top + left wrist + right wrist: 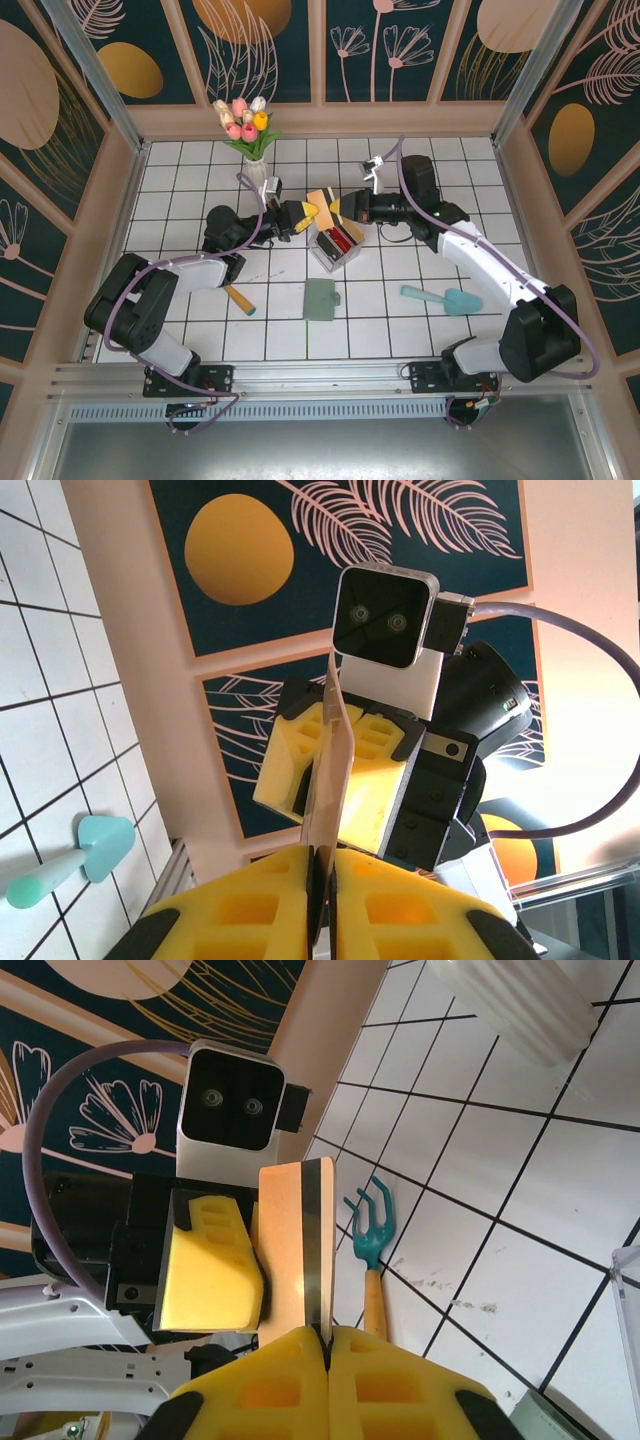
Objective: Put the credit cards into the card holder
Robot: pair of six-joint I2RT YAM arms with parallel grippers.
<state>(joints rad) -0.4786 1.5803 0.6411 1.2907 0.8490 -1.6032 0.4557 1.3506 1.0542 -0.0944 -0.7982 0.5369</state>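
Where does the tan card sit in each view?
Top external: tan card mid-frame, between left pincer and right pincer, above clear box.
Left wrist: edge-on, rising from left pincer, bottom centre.
Right wrist: face showing, rising from right pincer, bottom centre.
Shared landmark: white tiled table.

White-tiled table (400, 330) with dark grout lines, seen from above. Resting directly on it: a white ribbed vase (256, 172) of tulips toward the far edge, left of centre; a clear plastic box (335, 248) with red contents near the middle; a sage-green item, lying flat just nearer than the box. A teal trowel (445, 297) lies to the sage-green item's right and a wooden-handled hand rake (239, 298) with a teal head to its left, each apart from it.
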